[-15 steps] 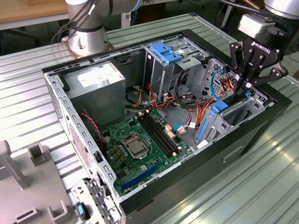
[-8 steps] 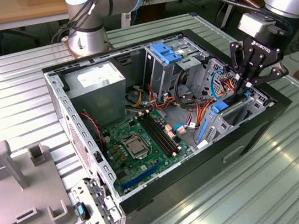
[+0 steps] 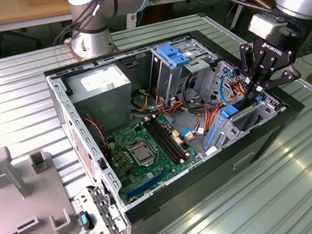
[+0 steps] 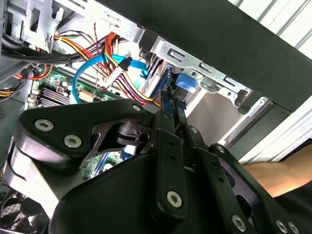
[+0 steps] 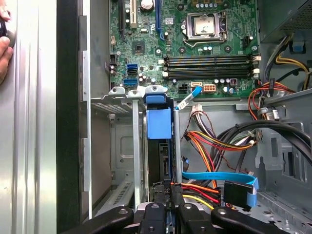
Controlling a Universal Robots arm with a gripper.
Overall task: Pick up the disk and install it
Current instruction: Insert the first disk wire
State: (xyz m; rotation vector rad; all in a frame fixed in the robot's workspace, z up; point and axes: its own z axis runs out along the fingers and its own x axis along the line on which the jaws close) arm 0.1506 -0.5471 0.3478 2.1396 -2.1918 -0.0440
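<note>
The disk [image 5: 159, 146] stands on edge in the drive bay [image 5: 122, 146] at the open computer case's corner, its blue plastic rail [image 5: 159, 122] facing the motherboard. In the exterior view the disk [image 3: 232, 110] shows as a blue-edged slab in the bay at the exterior view's right. My gripper [image 3: 255, 90] hangs straight over that bay. In both wrist views the black fingers [image 5: 157, 214] are closed on the disk's thin end, with the gripper [image 4: 170, 105] tip reaching into the bay and the gripper [image 5: 168, 195] straddling the disk.
Orange, red, yellow and blue cables [image 5: 214, 185] run close beside the bay. The motherboard [image 3: 143, 148], grey power supply [image 3: 102, 86] and tall cage with a blue latch [image 3: 173, 56] fill the case. A hand [image 5: 4, 44] rests outside the case wall. A grey fixture [image 3: 16, 195] lies at the exterior view's left.
</note>
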